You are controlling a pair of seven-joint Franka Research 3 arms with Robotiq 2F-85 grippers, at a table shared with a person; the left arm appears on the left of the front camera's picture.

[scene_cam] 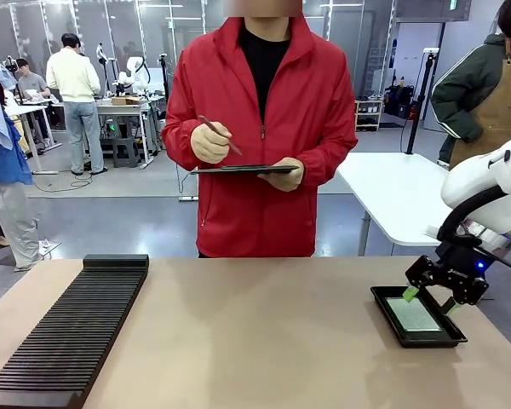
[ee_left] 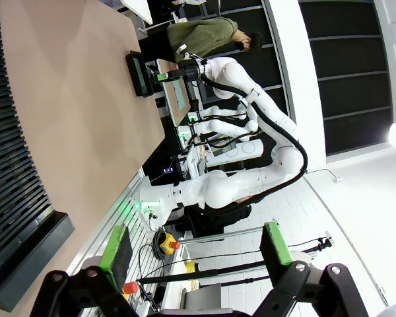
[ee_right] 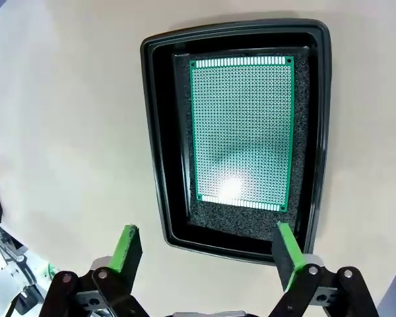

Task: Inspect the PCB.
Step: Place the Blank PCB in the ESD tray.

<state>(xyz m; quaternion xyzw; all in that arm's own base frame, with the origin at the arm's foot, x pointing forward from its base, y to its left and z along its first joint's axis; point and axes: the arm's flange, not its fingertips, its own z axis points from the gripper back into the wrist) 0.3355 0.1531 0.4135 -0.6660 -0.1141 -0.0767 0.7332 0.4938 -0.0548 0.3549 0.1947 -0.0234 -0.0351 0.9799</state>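
Right gripper (scene_cam: 427,300): jaws stood apart and empty, at the lower right of the front view, poised over the far end of a black tray (scene_cam: 383,300). In the right wrist view the right gripper (ee_right: 208,249) showed its green pads (ee_right: 126,247) spread wide at the bottom of the frame, straddling the tray (ee_right: 160,132) edge without touching it.

PCB (ee_right: 242,132): lay flat inside the tray on dark foam, at the upper centre of the right wrist view; green, finely perforated, with a bright glare patch near its lower edge. In the front view the PCB (scene_cam: 413,314) sat at the lower right.

Left gripper (ee_left: 195,254): jaws apart, nothing between them, at the bottom of the left wrist view.

Table (scene_cam: 255,341): tan surface. Slotted black rack (scene_cam: 68,332) at the lower left.

Person (scene_cam: 260,128): red jacket, upper centre, holding a dark tablet (scene_cam: 243,169) and a stylus (scene_cam: 218,134).
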